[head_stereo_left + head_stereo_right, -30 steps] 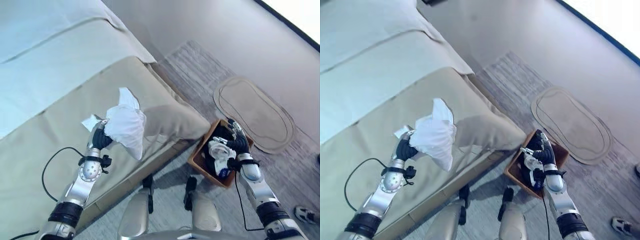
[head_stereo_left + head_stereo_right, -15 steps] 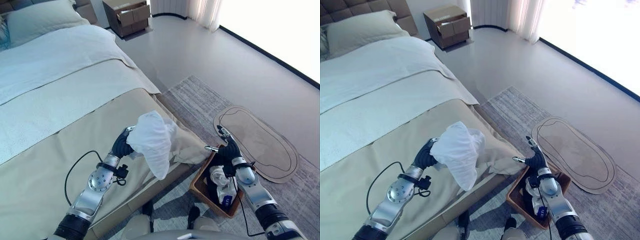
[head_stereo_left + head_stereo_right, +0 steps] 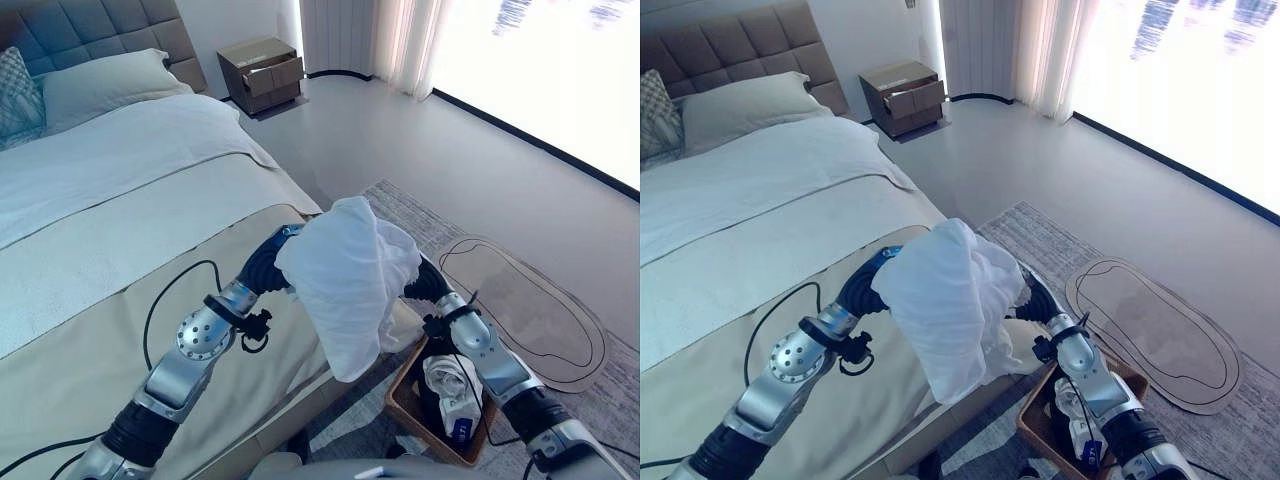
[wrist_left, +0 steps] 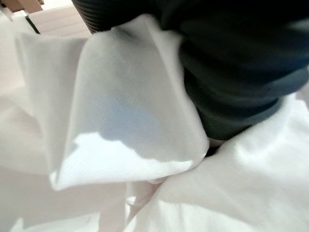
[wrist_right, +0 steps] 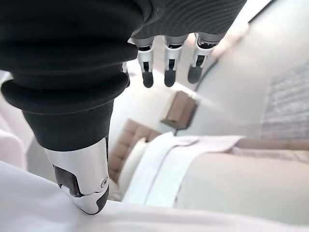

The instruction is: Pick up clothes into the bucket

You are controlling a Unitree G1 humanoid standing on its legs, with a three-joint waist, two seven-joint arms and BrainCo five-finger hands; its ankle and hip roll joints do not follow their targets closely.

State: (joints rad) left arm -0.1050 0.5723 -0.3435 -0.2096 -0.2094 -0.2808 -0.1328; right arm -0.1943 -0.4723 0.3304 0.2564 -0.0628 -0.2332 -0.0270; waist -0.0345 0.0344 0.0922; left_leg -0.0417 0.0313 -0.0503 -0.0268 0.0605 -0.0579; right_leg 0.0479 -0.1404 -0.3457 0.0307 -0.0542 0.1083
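While bunched, white cloth (image 3: pixel 350 280) drooping

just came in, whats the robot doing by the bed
It is tidying laundry. Its left hand is gripping a white garment and holding it up in the air beside the bed. The right hand is raised next to the cloth with its fingers straight, its thumb against the fabric. On the floor below sits a brown bucket with some clothes already inside. The white garment is not in it yet.
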